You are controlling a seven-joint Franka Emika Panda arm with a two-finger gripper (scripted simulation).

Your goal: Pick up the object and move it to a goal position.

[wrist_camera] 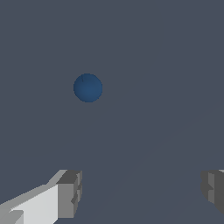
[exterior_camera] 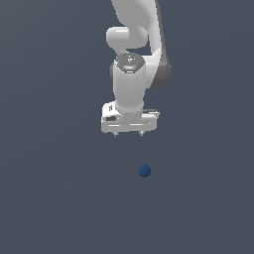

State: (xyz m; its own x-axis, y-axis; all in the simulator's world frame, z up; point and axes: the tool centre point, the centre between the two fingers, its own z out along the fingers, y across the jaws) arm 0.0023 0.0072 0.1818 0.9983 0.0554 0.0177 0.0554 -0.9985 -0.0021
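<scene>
A small dark blue ball (exterior_camera: 144,170) lies on the flat grey surface, nearer the camera than the arm in the exterior view and slightly toward that view's right. The white gripper (exterior_camera: 128,134) hangs above the surface, pointing down, apart from the ball. In the wrist view the ball (wrist_camera: 88,88) shows ahead of the gripper (wrist_camera: 140,192), outside the gap between the two fingers (wrist_camera: 70,192). The fingers stand wide apart with nothing between them.
The white arm (exterior_camera: 133,54) rises behind the gripper toward the top of the exterior view. The grey surface (exterior_camera: 59,198) stretches around the ball and gripper with no other objects in sight.
</scene>
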